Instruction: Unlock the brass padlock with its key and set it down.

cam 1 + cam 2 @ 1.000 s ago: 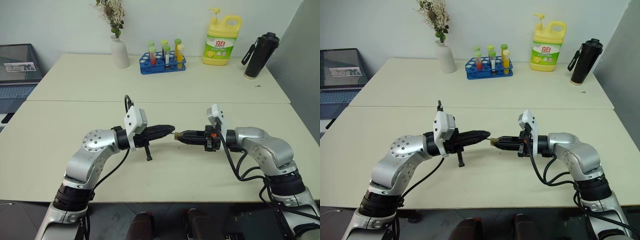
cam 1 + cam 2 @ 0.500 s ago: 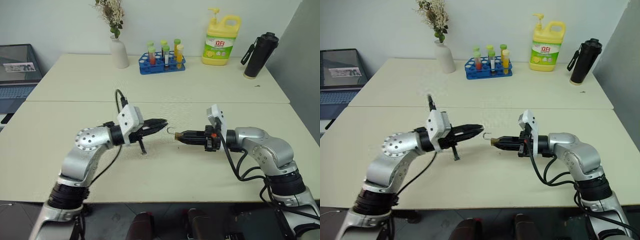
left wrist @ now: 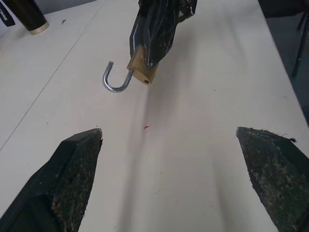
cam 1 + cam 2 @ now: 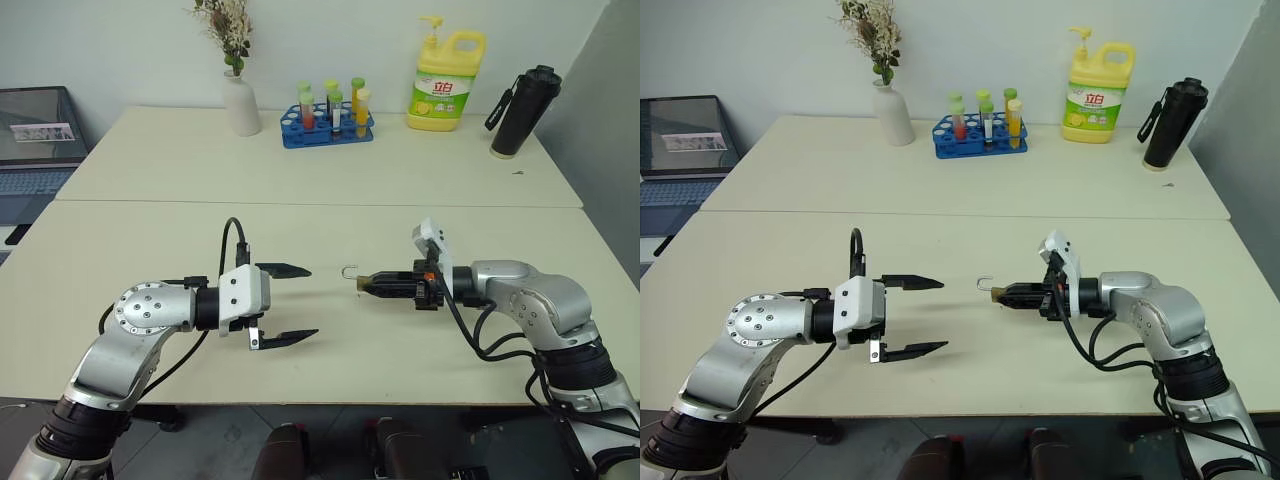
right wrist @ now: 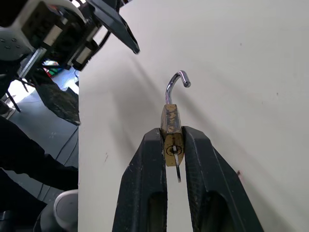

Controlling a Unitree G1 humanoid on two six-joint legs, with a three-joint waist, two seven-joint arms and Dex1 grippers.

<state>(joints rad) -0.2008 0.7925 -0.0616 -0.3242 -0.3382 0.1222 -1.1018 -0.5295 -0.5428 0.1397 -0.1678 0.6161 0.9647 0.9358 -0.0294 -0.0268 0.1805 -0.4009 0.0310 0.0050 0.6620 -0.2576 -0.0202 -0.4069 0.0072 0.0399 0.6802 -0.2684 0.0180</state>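
The brass padlock (image 5: 171, 124) hangs above the table with my right gripper (image 4: 370, 285) shut on its body. Its silver shackle (image 3: 116, 83) stands open as a hook with one end free. The key (image 5: 177, 166), a thin silvery sliver, sticks out of the keyhole between the right fingers (image 5: 145, 174). My left gripper (image 4: 300, 303) is wide open and holds nothing. It faces the padlock (image 4: 361, 283) from a short gap to the left, and its two fingers (image 3: 72, 174) frame the lock in the left wrist view.
At the back of the far table stand a white vase with flowers (image 4: 239, 105), a blue test-tube rack (image 4: 328, 118), a yellow detergent bottle (image 4: 445, 70) and a black bottle (image 4: 518, 112). A laptop (image 4: 35, 140) sits at the far left.
My left gripper, shut at the padlock a second ago, has opened wide and drawn back to the left and down. The shackle now stands open. The right gripper kept the padlock.
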